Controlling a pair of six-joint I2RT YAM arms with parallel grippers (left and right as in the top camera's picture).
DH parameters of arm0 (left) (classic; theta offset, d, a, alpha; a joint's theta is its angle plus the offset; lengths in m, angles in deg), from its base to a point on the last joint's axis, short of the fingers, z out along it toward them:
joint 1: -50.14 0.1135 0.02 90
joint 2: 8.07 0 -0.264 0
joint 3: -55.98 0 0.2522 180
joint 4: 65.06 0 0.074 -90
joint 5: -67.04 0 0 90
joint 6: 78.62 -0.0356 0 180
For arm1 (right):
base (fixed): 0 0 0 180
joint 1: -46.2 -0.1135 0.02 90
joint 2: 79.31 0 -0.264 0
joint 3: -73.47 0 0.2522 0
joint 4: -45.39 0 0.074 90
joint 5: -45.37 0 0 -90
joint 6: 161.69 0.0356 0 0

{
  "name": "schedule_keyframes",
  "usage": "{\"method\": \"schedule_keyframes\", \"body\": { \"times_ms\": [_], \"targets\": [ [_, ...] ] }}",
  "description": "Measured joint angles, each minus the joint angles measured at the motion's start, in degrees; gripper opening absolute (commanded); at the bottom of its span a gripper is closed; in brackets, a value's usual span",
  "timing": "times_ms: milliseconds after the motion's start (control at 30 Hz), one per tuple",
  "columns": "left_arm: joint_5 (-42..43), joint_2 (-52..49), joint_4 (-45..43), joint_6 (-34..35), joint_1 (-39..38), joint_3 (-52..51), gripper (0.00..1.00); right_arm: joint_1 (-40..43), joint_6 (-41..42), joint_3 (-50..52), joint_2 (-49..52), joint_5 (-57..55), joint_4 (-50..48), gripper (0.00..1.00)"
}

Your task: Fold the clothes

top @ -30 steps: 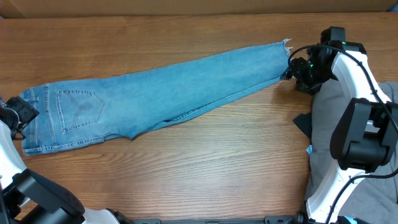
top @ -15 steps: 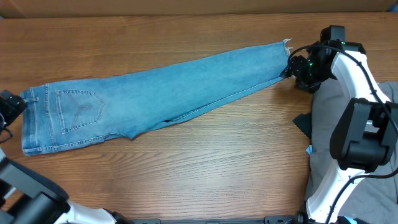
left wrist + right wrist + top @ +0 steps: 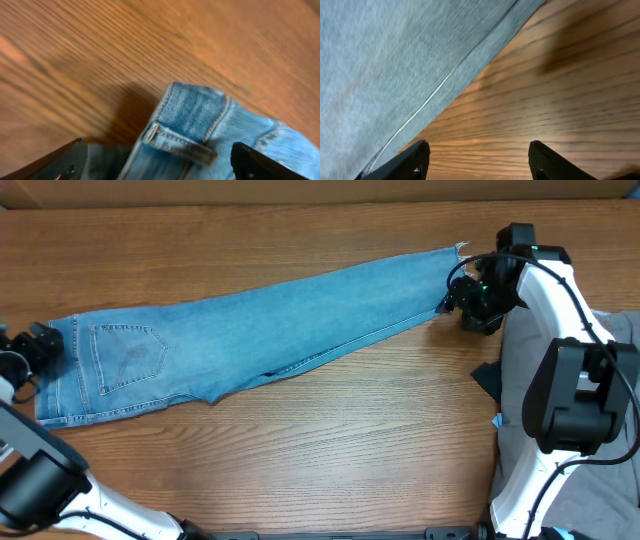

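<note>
Now: jeans lie flat, slanting across the table, waist left, hems right | your left gripper sits at the waistband, fingers apart, likely placed to pinch it | your right gripper is at the hem edge, fingers apart too | grey trousers lie at right.

**Jeans laid out between my two grippers**

The jeans lie flat and slantwise across the wooden table. The waist is at the left and the frayed hem at the upper right, with a stitched back pocket facing up. My left gripper is at the waistband edge. My right gripper is at the leg's lower edge, just below the hem. Grey trousers lie rumpled at the table's right side, partly under my right arm.
</note>
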Motion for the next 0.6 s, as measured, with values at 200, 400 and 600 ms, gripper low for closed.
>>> {"method": "schedule_keyframes", "body": {
  "times_ms": [200, 400, 600],
  "targets": [
    [2.7, -3.8, 0.1, -1.4, -2.0, 0.2, 0.13, -1.9, 0.0, 0.0, 0.0, 0.0, 0.9, 0.64],
    [3.6, -1.3, 10.2, -1.7, -0.9, 2.6, 0.08, -2.0, 0.0, 0.0, 0.0, 0.0, 0.5, 0.63],
    [1.0, 9.4, 22.9, -1.7, 1.3, 4.3, 0.16, -2.0, 0.0, 0.0, 0.0, 0.0, -0.7, 0.63]
  ]
}}
